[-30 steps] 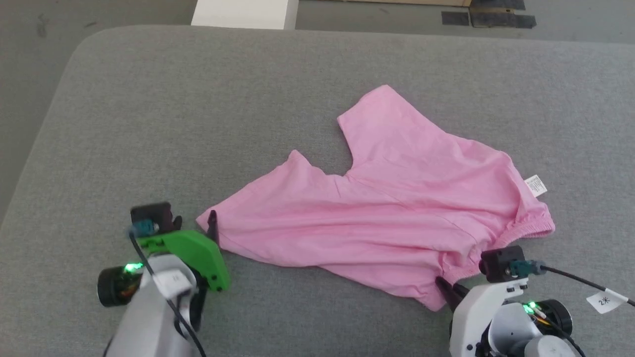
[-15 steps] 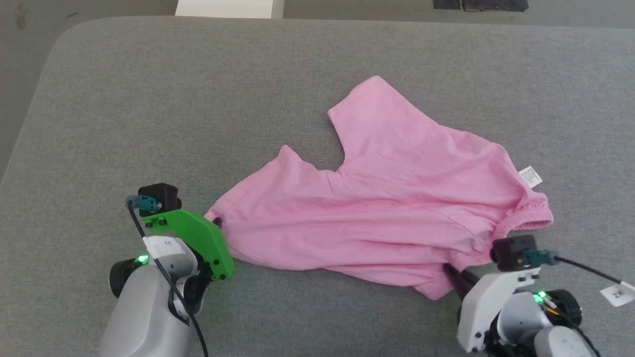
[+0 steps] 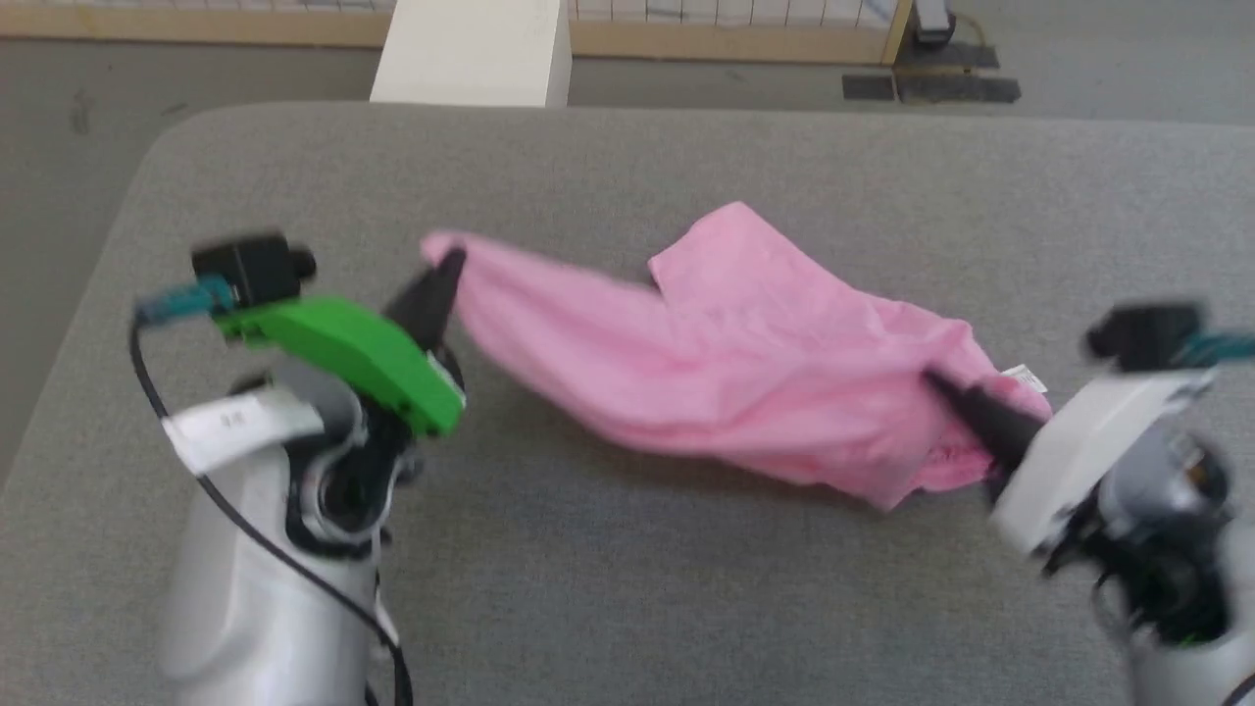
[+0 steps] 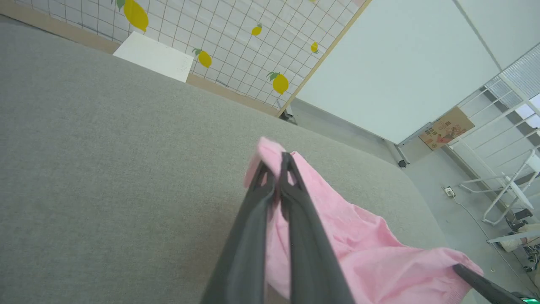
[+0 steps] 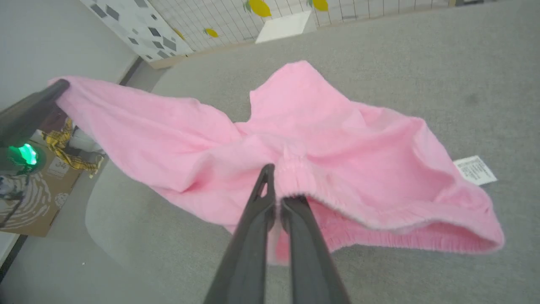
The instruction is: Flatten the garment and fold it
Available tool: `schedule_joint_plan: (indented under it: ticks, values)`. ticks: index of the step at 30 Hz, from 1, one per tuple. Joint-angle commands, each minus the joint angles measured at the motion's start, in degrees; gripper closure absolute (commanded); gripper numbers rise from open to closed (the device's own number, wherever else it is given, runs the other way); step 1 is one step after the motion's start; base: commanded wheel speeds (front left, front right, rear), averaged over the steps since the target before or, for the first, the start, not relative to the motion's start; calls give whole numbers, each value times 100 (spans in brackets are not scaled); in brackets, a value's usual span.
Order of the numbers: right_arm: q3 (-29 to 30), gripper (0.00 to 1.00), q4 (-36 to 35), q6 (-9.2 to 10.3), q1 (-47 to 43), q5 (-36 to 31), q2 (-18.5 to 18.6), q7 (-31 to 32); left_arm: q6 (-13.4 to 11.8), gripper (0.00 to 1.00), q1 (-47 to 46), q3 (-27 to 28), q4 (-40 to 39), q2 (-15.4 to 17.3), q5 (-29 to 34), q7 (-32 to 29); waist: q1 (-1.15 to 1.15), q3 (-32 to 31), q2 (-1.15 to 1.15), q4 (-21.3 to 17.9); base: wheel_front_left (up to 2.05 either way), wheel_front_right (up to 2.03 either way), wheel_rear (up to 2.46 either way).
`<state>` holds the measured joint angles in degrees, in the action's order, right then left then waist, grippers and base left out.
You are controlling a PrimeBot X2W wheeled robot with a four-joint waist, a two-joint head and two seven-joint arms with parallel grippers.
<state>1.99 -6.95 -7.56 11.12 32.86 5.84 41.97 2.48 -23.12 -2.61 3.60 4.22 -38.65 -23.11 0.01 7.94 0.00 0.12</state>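
The pink garment point(image 3: 745, 382) hangs stretched between my two grippers, partly lifted off the grey surface. My left gripper point(image 3: 451, 263) is shut on one narrow end of it, raised at the left. In the left wrist view the left gripper point(image 4: 276, 164) pinches that end of the garment point(image 4: 337, 228). My right gripper point(image 3: 933, 378) is shut on the gathered elastic edge at the right. The right wrist view has the right gripper point(image 5: 280, 185) clamped on the ruffled band of the garment point(image 5: 316, 126). The white label point(image 5: 474, 170) hangs at its far side, and the other leg points away over the surface.
The grey padded tabletop point(image 3: 627, 588) has a rounded corner at the far left, with floor beyond it. A white box point(image 3: 471, 49) stands behind the far edge, in front of a low wooden border. Dark patches point(image 3: 931, 86) lie on the floor at the back right.
Both grippers have risen with the garment, which lay flat on the surface before. The left end has swung up and away from me. The head camera has also shifted.
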Motion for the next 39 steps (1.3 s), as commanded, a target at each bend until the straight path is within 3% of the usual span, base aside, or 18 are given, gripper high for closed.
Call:
schedule_joint_plan:
  ticks: [1, 5, 10, 19, 25, 32, 34, 39]
  values:
    - [132, 100, -178, 8, 291, 204, 103, 201, 22, 100, -271, 14, -150, -9, -28, -33, -1, -171, 0, -51, 0, 0, 0]
    - [557, 100, -458, 8, 966, 656, 218, 810, -63, 100, -840, 78, -450, -38, -176, -6, -1, -287, 0, -94, 0, 0, 0]
    - [1004, 100, -367, 8, 1889, 947, 76, 1469, -247, 100, -1671, 127, -516, -36, -188, 2, -1, -287, 0, -136, 0, 0, 0]
    - [1353, 100, 544, 8, 3652, 474, -110, 1738, -555, 100, -3257, 159, 510, 228, 297, 123, -1, 326, 0, -197, 0, 0, 0]
    - [1037, 100, 1361, 8, 4998, -205, -136, 1179, -729, 100, -4489, 146, 1403, 432, 735, 537, -1, 1189, 0, -304, 0, 0, 0]
    - [765, 100, 2456, 8, 6584, -796, -159, -139, -935, 100, -5775, 167, 2118, 471, 1098, 1371, -1, 2086, 0, -347, 0, 0, 0]
    - [597, 100, 2977, 8, 7062, -888, -99, -824, -826, 100, -6085, 161, 2481, 406, 1090, 1786, -1, 2415, 0, -259, 0, 0, 0]
    - [385, 100, 3334, 8, 7060, -636, 127, -1256, -528, 100, -6008, 183, 2859, 267, 880, 2149, -1, 2611, 0, -60, 0, 0, 0]
